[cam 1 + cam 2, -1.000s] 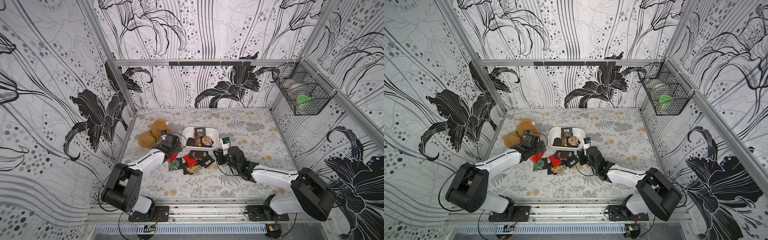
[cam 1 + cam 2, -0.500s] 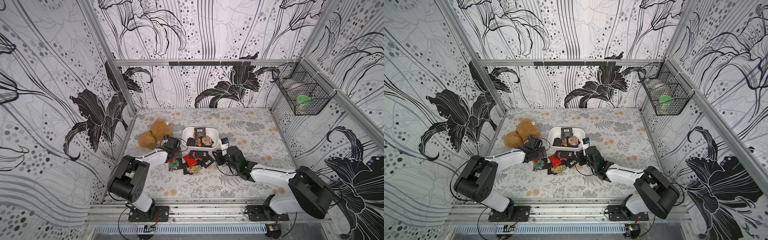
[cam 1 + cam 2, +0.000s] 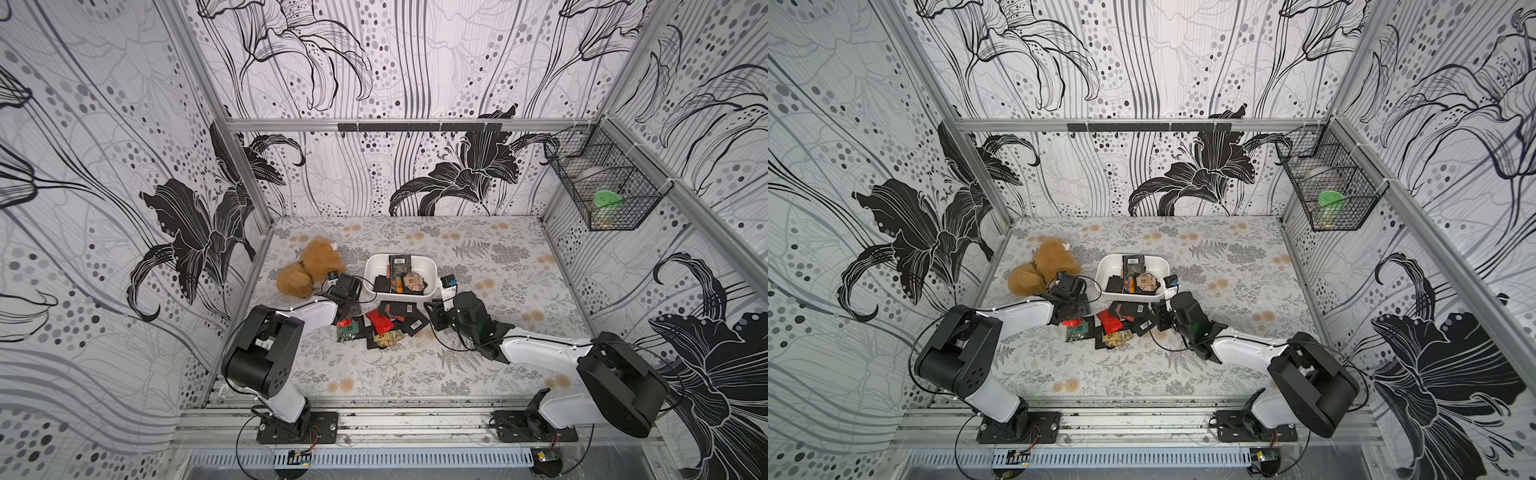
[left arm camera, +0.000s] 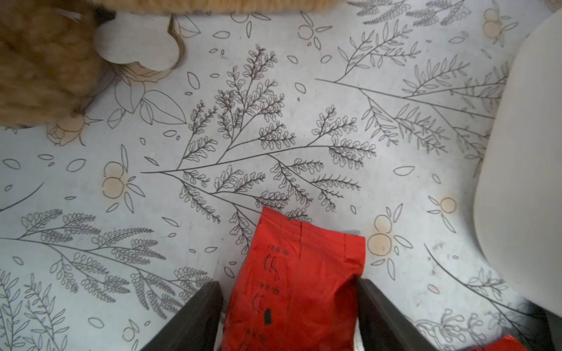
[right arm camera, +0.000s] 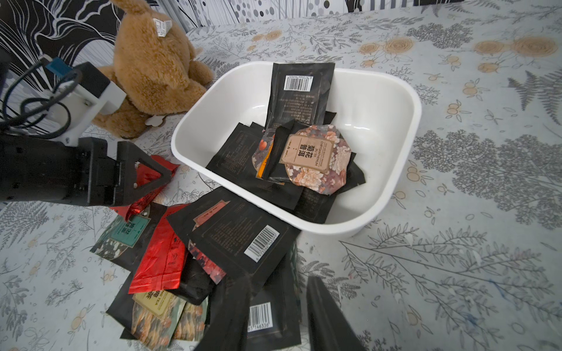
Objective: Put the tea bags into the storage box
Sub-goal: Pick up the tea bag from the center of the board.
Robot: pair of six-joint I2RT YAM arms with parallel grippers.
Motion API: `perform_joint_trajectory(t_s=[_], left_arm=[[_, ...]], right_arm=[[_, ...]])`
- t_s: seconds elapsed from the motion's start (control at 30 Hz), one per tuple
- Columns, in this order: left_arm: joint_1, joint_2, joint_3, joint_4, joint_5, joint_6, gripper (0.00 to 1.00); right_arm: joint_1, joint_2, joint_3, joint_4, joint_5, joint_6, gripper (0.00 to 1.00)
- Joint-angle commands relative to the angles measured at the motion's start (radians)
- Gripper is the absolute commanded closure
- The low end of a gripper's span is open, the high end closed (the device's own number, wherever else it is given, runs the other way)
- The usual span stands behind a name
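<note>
The white storage box (image 3: pixel 374 270) (image 3: pixel 1106 270) (image 5: pixel 395 121) (image 4: pixel 523 152) holds several tea bags (image 3: pixel 401 278) (image 5: pixel 304 152). More tea bags, black, red and green-labelled, lie heaped on the table (image 3: pixel 386 324) (image 3: pixel 1117 328) (image 5: pixel 213 243) in front of it. My left gripper (image 3: pixel 352 306) (image 3: pixel 1079 307) (image 4: pixel 287 282) (image 5: pixel 158 176) is low at the heap's left end. Its fingers straddle a red tea bag (image 4: pixel 298 273), which juts past the tips. My right gripper (image 3: pixel 434 313) (image 3: pixel 1160 318) (image 5: pixel 276 279) stands open at the heap's right end, over a black barcode tea bag (image 5: pixel 267 316).
A brown plush toy (image 3: pixel 309 266) (image 3: pixel 1042 266) (image 5: pixel 158 70) (image 4: pixel 36 60) sits just left of the box, close behind my left gripper. A black wire basket (image 3: pixel 606 195) (image 3: pixel 1327 191) hangs high on the right wall. Patterned walls enclose the table on three sides.
The left jaws have narrowed around the red tea bag, and the left arm's elbow has swung in toward the heap. The right arm has hardly moved.
</note>
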Motion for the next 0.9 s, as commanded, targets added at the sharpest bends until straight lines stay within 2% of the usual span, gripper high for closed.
perform_joint_trajectory(t_s=[0.0, 0.17, 0.23, 0.37, 0.63, 0.87], left_arm=[[0.008, -0.003, -0.025, -0.015, 0.002, -0.022, 0.32], [0.008, -0.018, -0.037, -0.012, 0.016, -0.034, 0.43], [0.008, -0.021, -0.039, -0.013, 0.015, -0.037, 0.52], [0.008, -0.034, -0.036, -0.016, 0.023, -0.04, 0.61], [0.008, -0.134, -0.045, -0.05, 0.015, -0.051, 0.65], [0.003, -0.394, -0.086, -0.08, -0.021, -0.09, 0.64]], right_arm=[[0.003, 0.0, 0.027, -0.012, -0.007, -0.017, 0.64], [0.003, -0.002, 0.027, -0.015, -0.005, -0.017, 0.64], [0.003, -0.004, 0.028, -0.018, -0.008, -0.018, 0.64], [0.003, -0.015, 0.026, -0.023, -0.004, -0.023, 0.64], [0.003, -0.022, 0.024, -0.024, 0.007, -0.025, 0.64], [0.003, -0.023, 0.021, -0.023, 0.025, -0.024, 0.64]])
